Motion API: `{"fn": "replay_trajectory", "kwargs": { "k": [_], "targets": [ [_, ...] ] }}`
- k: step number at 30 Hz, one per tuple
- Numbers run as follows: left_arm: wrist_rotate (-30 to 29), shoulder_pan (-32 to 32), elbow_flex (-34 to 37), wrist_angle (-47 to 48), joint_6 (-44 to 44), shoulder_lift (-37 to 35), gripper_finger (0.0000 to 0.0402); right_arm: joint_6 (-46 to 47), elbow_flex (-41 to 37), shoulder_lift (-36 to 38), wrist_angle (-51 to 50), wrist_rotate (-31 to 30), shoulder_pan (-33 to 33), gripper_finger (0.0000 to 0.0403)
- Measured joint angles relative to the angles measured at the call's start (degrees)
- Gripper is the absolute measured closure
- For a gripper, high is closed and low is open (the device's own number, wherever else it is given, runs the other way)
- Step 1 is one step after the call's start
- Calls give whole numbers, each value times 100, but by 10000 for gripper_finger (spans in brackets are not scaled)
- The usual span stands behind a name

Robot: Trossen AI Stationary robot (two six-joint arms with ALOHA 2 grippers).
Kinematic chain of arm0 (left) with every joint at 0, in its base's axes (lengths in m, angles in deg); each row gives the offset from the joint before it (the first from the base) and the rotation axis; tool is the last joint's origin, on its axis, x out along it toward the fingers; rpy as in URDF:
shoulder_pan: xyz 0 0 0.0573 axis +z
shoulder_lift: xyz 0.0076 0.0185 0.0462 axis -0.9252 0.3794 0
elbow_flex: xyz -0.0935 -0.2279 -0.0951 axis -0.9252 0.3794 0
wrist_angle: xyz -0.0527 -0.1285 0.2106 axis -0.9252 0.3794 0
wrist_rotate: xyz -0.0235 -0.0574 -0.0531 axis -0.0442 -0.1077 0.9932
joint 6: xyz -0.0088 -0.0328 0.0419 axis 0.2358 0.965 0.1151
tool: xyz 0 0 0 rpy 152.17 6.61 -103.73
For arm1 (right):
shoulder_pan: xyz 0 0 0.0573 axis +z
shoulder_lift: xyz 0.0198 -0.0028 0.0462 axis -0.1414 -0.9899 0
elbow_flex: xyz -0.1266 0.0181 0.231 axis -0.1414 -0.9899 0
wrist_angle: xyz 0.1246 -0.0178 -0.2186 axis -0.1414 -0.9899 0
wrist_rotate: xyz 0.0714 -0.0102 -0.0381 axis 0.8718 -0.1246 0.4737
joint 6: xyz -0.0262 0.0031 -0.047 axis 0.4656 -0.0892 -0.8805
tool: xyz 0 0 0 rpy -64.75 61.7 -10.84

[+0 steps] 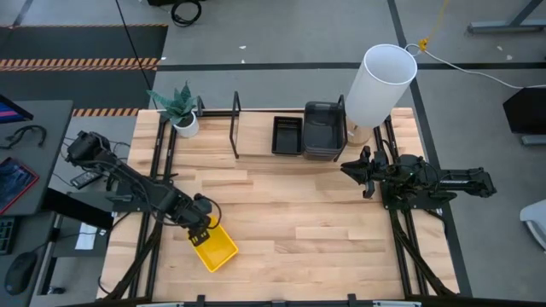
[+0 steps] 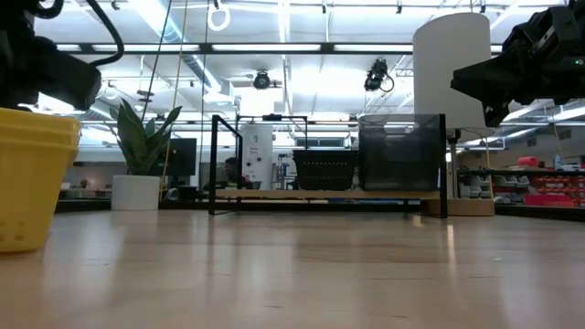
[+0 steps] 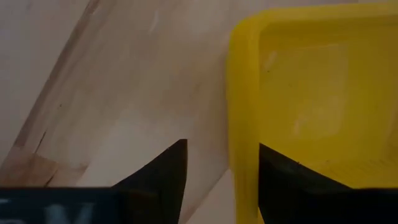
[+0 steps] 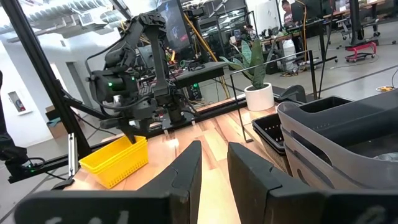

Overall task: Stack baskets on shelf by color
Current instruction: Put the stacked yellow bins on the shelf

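Near table's front, yellow basket (image 1: pixel 214 247) wall between left end effector (image 1: pixel 201 228) fingers

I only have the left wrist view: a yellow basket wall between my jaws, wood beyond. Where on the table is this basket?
Observer: The yellow basket sits near the table's front edge, left of centre, with the left gripper at its rim.
Operator: What is on the shelf?
Observer: The shelf along the far edge holds a black basket and, to its right, a grey stack. No yellow basket is there.
Operator: Is the right arm in my path?
Observer: It looks clear. The right gripper hangs on the right side, just in front of the grey stack, jaws open and empty.
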Motion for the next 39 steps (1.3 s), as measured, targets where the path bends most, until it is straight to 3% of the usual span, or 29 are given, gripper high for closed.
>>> {"fn": "replay_trajectory", "kwargs": {
  "k": [4,11,21,30,35,39],
  "targets": [
    [-91,88,0,18,-175,0,267,0,0,0,2,0,0,319],
    [-243,537,0,-31,-1033,0,380,0,-1,0,1,0,-1,319],
    [-388,1807,0,-258,-3121,0,378,0,-1,0,2,0,-1,319],
    [-716,2590,0,-2096,-6244,2,366,0,0,0,2,0,-2,319],
    [-1205,2631,0,-2436,-6512,2,361,0,-1,0,2,0,0,319],
    [-1376,2631,2,-2326,-6341,4,326,0,0,0,2,0,0,319]
  ]
}}
